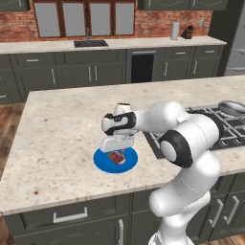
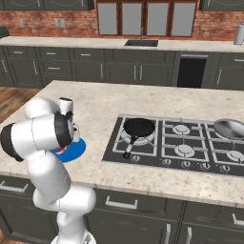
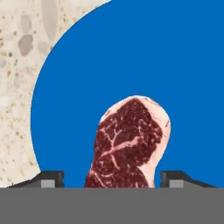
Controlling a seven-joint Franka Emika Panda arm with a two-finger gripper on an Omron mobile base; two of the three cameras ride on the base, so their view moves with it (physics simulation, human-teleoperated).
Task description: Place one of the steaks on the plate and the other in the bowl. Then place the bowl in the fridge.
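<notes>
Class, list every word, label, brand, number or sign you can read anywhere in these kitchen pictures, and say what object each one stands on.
None: no readable text appears in any view.
The steak, the blue plate and the counter carry no lettering.
The stove knobs are too small to show any marks.
The black pan shows no brand.

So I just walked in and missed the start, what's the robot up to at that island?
The white arm is bent low over the blue plate on the island counter. A raw steak lies on the plate, and the gripper hangs right above it with its fingertips spread to either side of the meat, not clamping it. So one steak looks to be on the plate. A black frying pan sits on the stove beside it.
</notes>
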